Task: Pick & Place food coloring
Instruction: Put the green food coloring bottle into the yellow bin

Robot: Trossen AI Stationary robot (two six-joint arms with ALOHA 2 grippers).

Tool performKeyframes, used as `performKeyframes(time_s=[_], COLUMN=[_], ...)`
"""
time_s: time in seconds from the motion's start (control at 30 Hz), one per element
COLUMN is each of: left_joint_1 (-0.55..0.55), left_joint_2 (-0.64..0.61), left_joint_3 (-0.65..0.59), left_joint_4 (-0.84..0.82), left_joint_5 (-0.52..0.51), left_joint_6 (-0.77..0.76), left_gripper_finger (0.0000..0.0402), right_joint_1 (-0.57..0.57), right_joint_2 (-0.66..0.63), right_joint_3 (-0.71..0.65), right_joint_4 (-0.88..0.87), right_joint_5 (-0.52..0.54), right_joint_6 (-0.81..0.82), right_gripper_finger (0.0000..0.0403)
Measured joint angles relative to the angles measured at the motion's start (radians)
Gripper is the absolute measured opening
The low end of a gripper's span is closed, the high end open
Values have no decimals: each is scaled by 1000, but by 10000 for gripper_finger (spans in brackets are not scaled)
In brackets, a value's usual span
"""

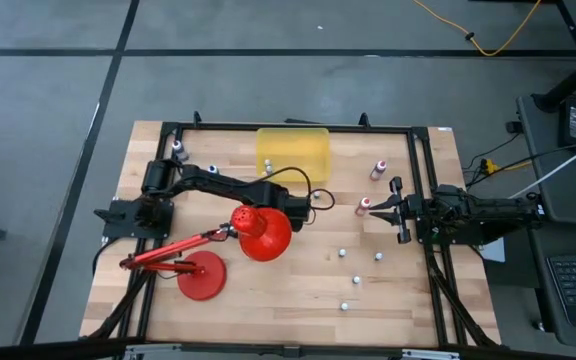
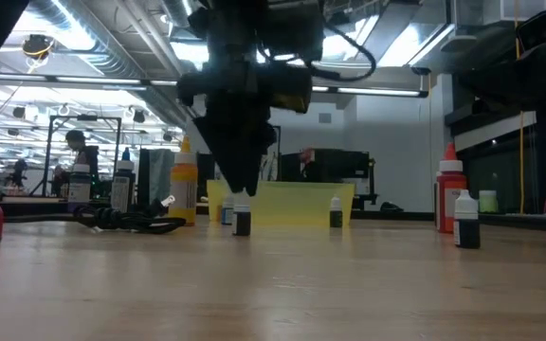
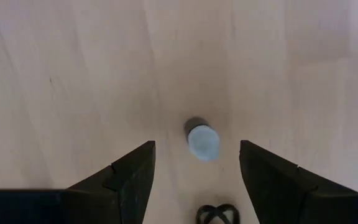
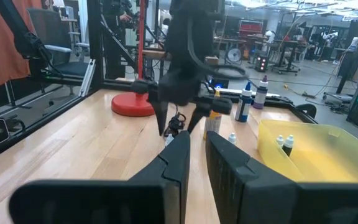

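The left gripper hangs over the table with its jaws wide. A small bottle with a pale cap stands between them, not touching. More bottles stand on the wood, and some sit in the yellow bin. The right gripper waits at the right side, jaws nearly closed on nothing.

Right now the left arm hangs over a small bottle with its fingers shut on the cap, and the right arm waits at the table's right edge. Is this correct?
Not quite. The left gripper has its fingers apart, open on either side of the small bottle and not touching it, as the left wrist view shows. The right gripper does wait at the right edge.
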Motion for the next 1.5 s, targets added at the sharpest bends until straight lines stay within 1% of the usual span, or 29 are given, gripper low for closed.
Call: performKeyframes(time_s=[0.33,0.5,0.63,0.97,1.1,1.23,1.5], left_joint_1=[2,2,7,7,7,13,61], left_joint_2=[26,30,29,29,29,29,2], left_joint_3=[-1,-1,-1,-1,-1,-1,-1], left_joint_4=[19,15,10,13,15,15,-11], left_joint_5=[5,11,24,26,26,34,23], left_joint_6=[10,10,11,10,10,8,-10], left_gripper_finger=[225,214,189,87,59,46,47], right_joint_1=[0,0,0,0,0,0,0], right_joint_2=[0,0,0,0,0,0,0], right_joint_3=[0,0,0,0,0,0,0], right_joint_4=[0,0,0,0,0,0,0], right_joint_5=[0,0,0,0,0,0,0], right_joint_6=[0,0,0,0,0,0,0], right_gripper_finger=[56,56,56,56,56,56,56])
